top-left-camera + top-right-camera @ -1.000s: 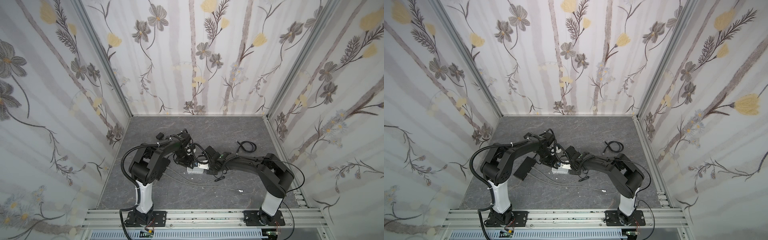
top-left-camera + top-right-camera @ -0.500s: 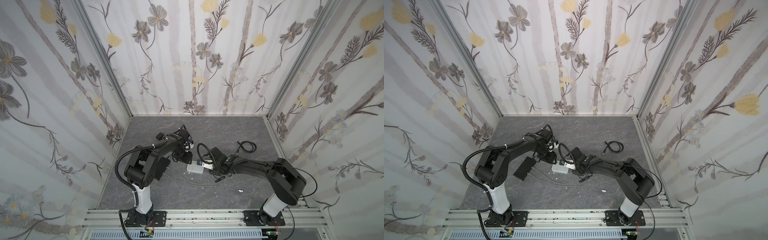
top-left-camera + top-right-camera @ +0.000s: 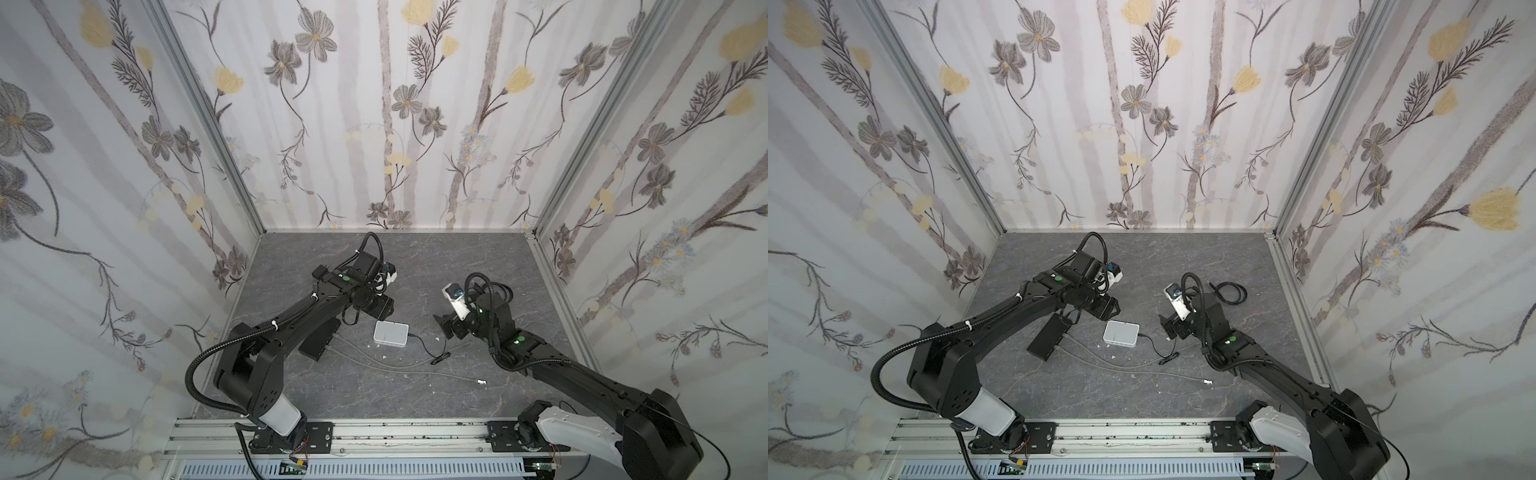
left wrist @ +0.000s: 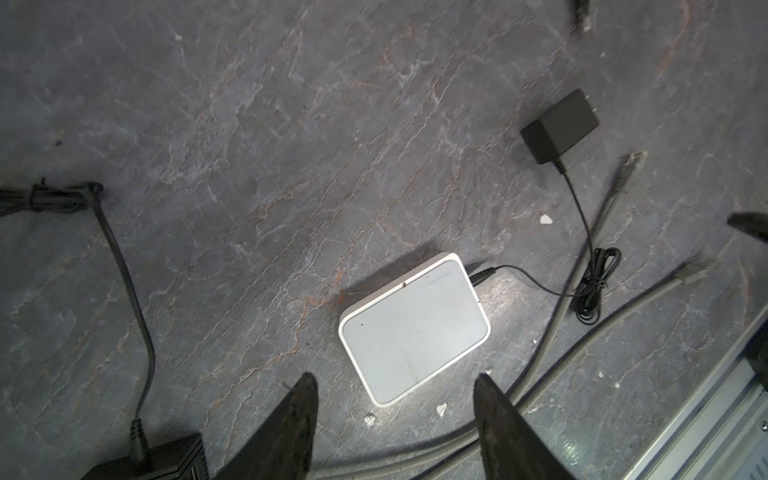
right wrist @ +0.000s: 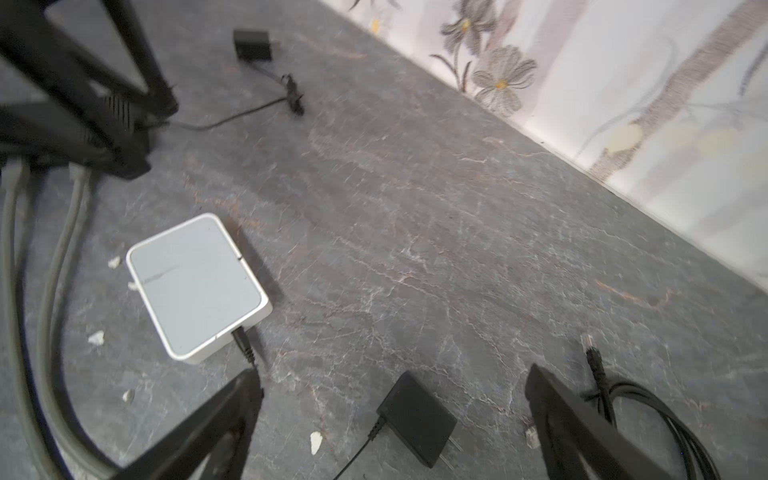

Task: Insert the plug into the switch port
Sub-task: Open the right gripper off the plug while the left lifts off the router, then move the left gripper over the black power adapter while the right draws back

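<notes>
Two grey cables [image 4: 623, 318] and a black adapter [image 5: 417, 417] lie near the white switch [image 5: 195, 282], plug [image 5: 241, 338] seated in its port, while left pincer [image 4: 395, 378] and right pincer [image 5: 392, 372] hover released, empty.

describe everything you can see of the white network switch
The network switch is a flat rectangular box with rounded corners, a pale gray top inside a white rim, looking like smooth plastic. It lies flat on the dark stone-look table, near its middle. A thin black power plug sits in one short side, its cord trailing away. Lettering near that edge is unreadable.
</notes>
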